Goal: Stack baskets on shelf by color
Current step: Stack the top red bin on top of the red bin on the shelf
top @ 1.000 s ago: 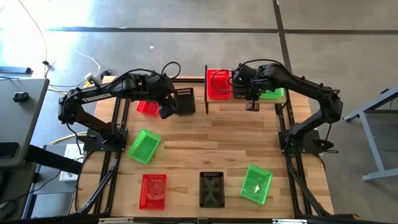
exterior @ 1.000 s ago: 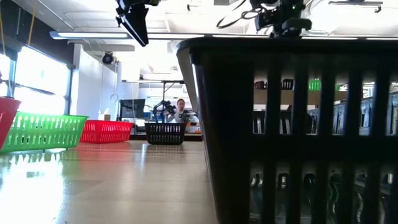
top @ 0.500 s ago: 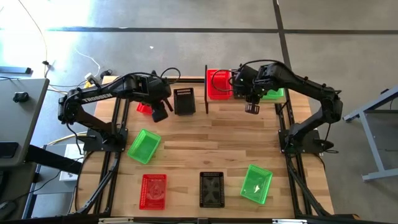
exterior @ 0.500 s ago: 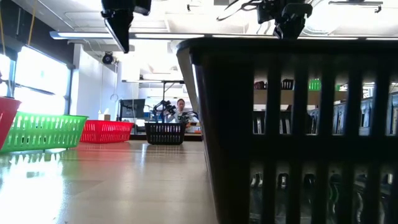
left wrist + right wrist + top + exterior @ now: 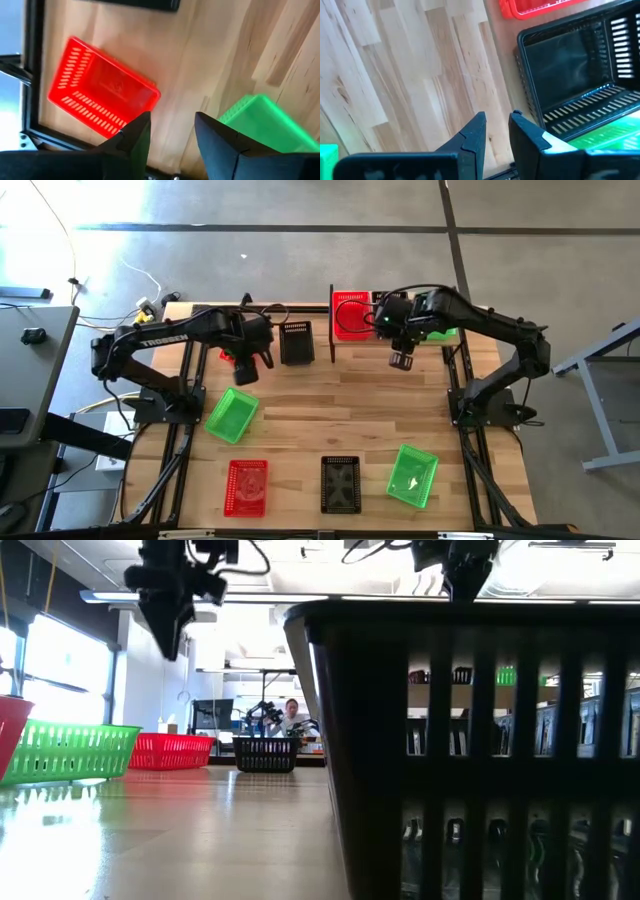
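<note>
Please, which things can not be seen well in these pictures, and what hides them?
- Red basket at the table's back left, high view: mostly covered by the left gripper.
- Green basket on the shelf, high view: mostly hidden under the right arm.
- Low view: the close black basket blocks the whole right side.

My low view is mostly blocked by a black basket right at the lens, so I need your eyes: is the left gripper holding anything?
Observer: No. The left gripper is open and empty, above bare wood between a red basket and a green basket.
Operator: And the right one?
Observer: The right gripper holds nothing either. Its jaws are slightly apart, and it is next to a black basket.
Operator: What lies along the near edge?
Observer: Three baskets in a row: the front red basket, the front black basket and the front green basket.
</note>
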`<action>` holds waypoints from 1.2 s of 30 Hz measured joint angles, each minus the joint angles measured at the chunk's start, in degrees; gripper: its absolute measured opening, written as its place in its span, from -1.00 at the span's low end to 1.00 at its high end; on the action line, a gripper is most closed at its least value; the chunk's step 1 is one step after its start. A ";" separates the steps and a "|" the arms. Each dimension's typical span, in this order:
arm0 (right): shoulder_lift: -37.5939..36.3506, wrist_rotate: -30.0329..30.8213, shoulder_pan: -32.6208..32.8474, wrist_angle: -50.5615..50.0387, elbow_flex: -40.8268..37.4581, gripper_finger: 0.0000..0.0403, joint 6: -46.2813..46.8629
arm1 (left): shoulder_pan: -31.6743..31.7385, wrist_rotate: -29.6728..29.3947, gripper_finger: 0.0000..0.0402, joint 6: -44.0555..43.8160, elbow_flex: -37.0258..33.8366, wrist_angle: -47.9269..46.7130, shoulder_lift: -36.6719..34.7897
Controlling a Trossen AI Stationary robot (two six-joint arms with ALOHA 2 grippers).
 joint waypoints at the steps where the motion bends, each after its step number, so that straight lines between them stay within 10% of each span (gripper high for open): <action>1: 0.00 0.08 0.14 0.00 0.00 -0.66 0.60 | 0.48 0.51 -0.26 0.87 -0.86 0.00 0.00; 36: -0.02 -1.64 1.20 0.05 0.00 -0.66 16.00 | 5.60 -6.76 -0.18 16.54 -15.67 10.02 13.57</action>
